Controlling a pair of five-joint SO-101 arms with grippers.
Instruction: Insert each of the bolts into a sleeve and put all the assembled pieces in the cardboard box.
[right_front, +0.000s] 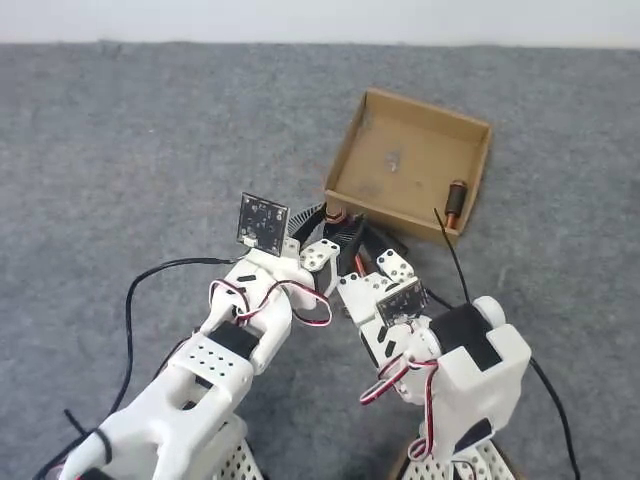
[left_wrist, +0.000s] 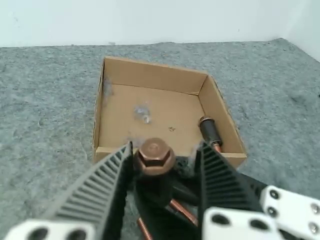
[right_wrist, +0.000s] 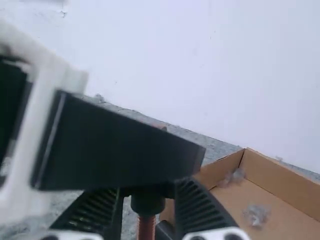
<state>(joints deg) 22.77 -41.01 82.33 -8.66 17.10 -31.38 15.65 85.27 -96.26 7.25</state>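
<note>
- Our left pincer (left_wrist: 165, 147) stands partly apart, flanking the bolt (left_wrist: 154, 156) at its head.
- Our right pincer (right_wrist: 146, 190) clamps the sleeve (right_wrist: 147, 202).
- The bolt's long axis stands roughly upright, head up.

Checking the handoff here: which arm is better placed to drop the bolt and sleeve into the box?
Right, probably. The right fingers clamp the sleeve below the bolt head, beside the near wall of the cardboard box. The left fingers stand apart, with a gap beside the bolt.

Copper bolt (left_wrist: 154, 156) just outside cardboard box (left_wrist: 150, 77)
</note>
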